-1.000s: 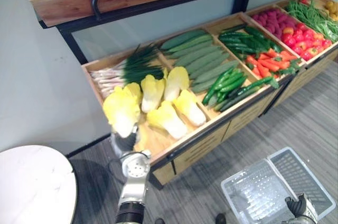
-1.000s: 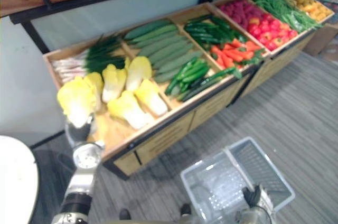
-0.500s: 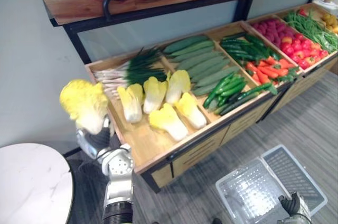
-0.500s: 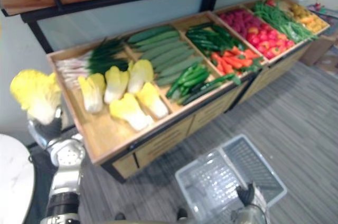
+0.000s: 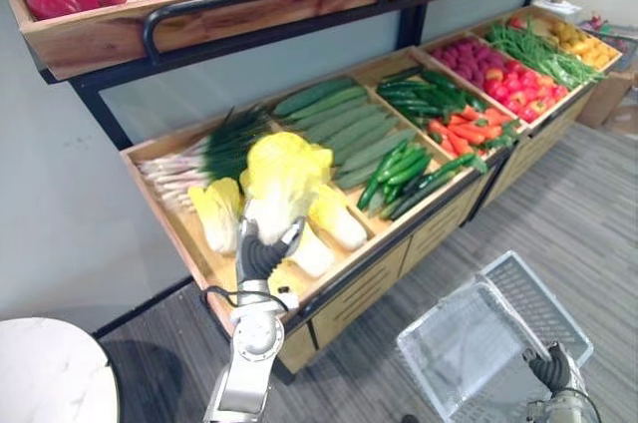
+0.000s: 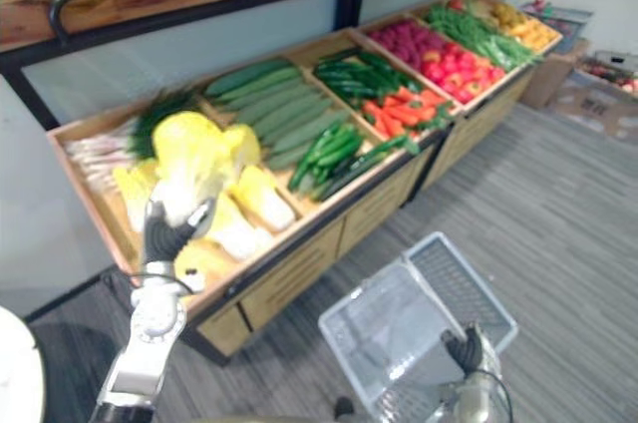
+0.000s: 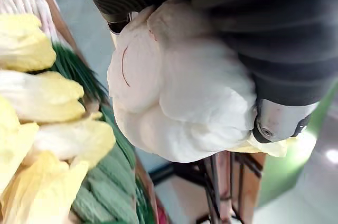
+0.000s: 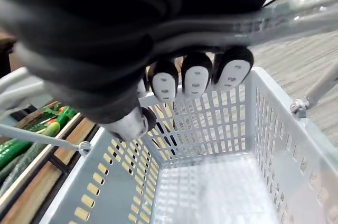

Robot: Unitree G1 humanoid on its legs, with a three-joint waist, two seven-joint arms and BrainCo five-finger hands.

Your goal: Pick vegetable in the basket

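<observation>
You see the cabbage (image 5: 283, 176) in the left hand (image 5: 261, 255), with the fingers closed around its white base and the yellow leaves pointing up. It is in the air over the front part of the wooden stand (image 5: 349, 288), above the other cabbages (image 5: 217, 211) in their compartment. The basket (image 8: 195, 129) is at about 4 o'clock from it, well apart and low over the grey carpet (image 5: 588, 213). The right hand (image 6: 467, 351) has its fingers (image 8: 195, 78) curled round the metal handle (image 8: 296, 15). Behind the stand is a plain grey wall (image 5: 60, 194). At 12 o'clock an upper shelf (image 5: 249, 4) carries red fruit. At 7 o'clock stands a round white table (image 5: 45, 373).
</observation>
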